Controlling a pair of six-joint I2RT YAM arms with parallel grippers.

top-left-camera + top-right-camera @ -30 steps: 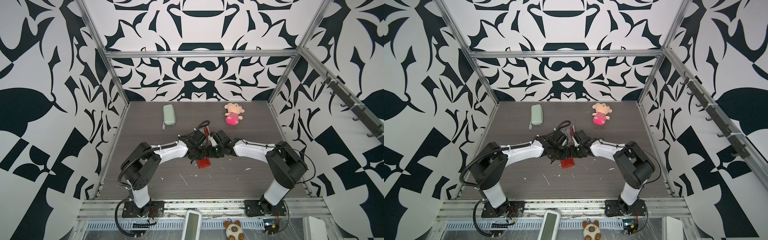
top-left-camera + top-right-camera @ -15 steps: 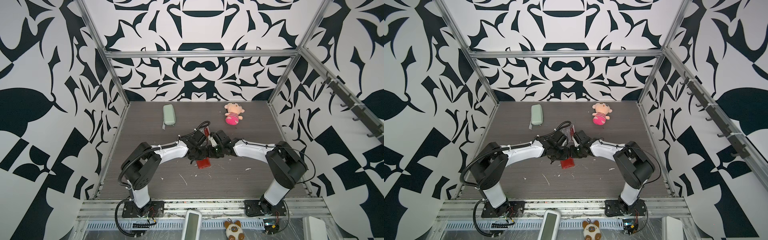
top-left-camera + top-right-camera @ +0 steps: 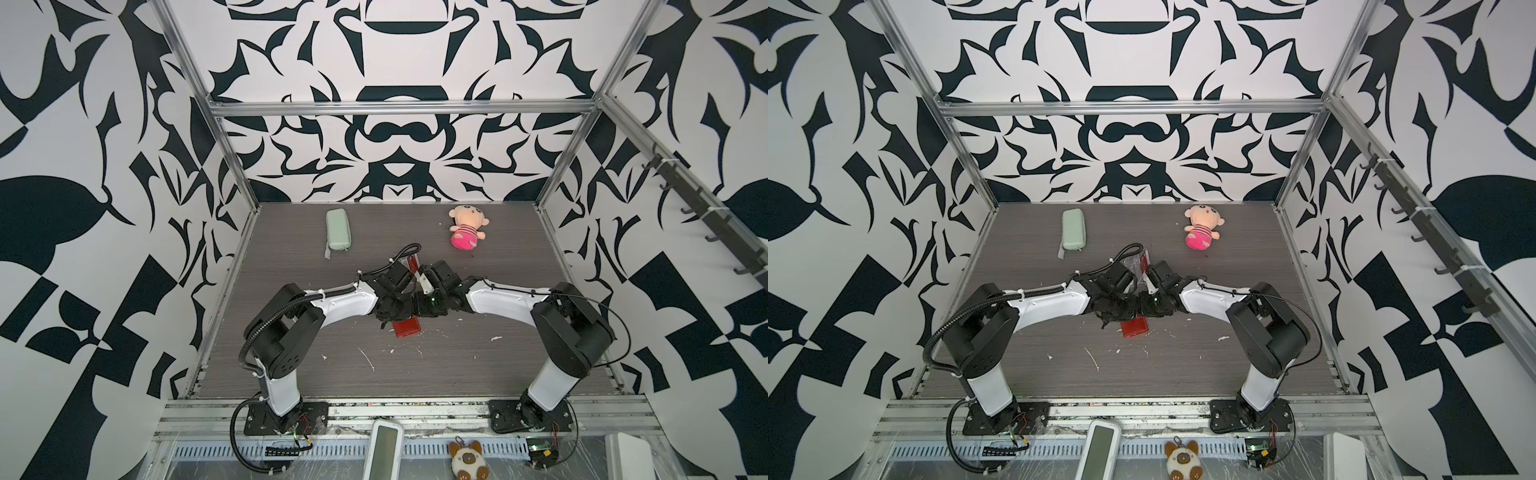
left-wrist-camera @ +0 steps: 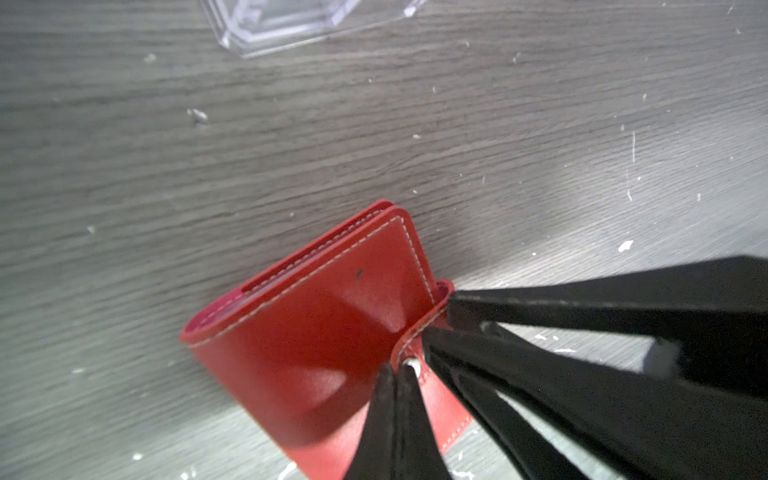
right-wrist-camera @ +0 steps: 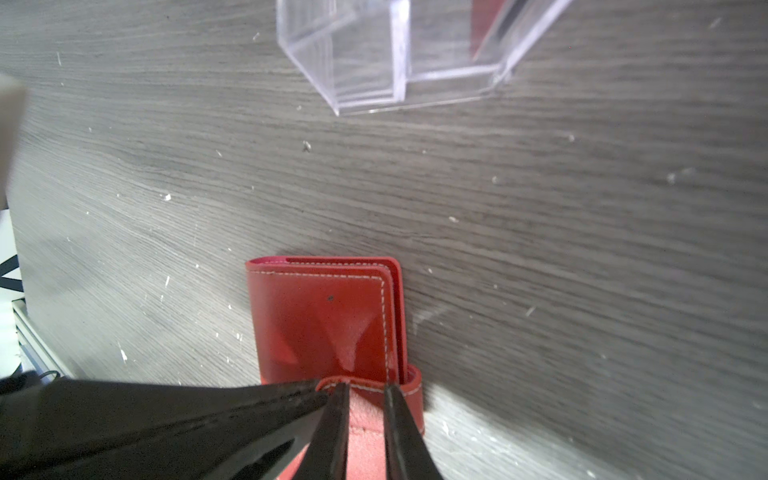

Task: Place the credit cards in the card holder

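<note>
The red card holder lies closed on the grey table, in the middle between both arms. Its snap tab wraps over one edge. My left gripper is shut, fingers pressed together, tips at the tab's snap stud. My right gripper is part open at the tab, which runs between its two fingers. In both top views the two grippers meet over the holder's far edge. One red credit card stands in a clear acrylic box just beyond the grippers.
A pale green zip case lies at the back left and a pink plush doll at the back right. White flecks dot the table. On the front rail sit a white device and a small cat plush.
</note>
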